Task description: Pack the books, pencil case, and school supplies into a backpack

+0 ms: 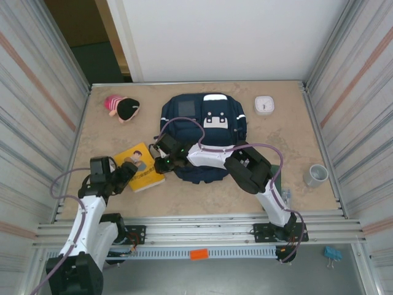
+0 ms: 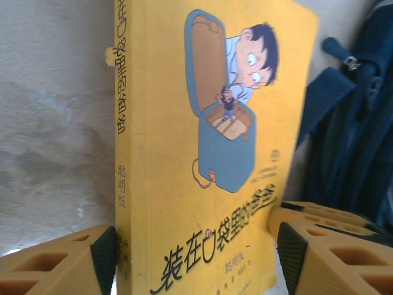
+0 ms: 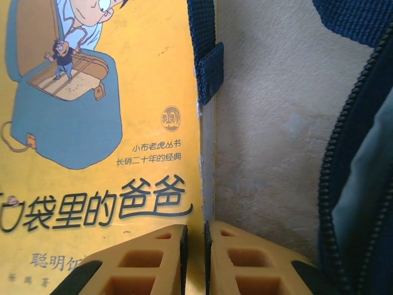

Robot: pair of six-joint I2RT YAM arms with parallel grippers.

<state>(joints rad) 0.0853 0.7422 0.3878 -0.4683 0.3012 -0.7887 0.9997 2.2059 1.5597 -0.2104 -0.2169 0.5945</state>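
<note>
Top external: yellow book [image 1: 142, 167] flat on table [image 1: 295, 147], between both grippers.
Left gripper [image 2: 193, 258]: wide, above the left side of the book.
Right gripper [image 3: 195, 258]: narrow, nearly closed over the book's edge; whether it grips, cannot tell.
Backpack [image 1: 233, 132]: just beside the right gripper.

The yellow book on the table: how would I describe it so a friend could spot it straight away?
Find the big navy backpack in the middle of the table. The yellow book lies flat just off its near-left corner. It alone has a bright yellow cover, with a cartoon boy peering into an open blue case.
</note>
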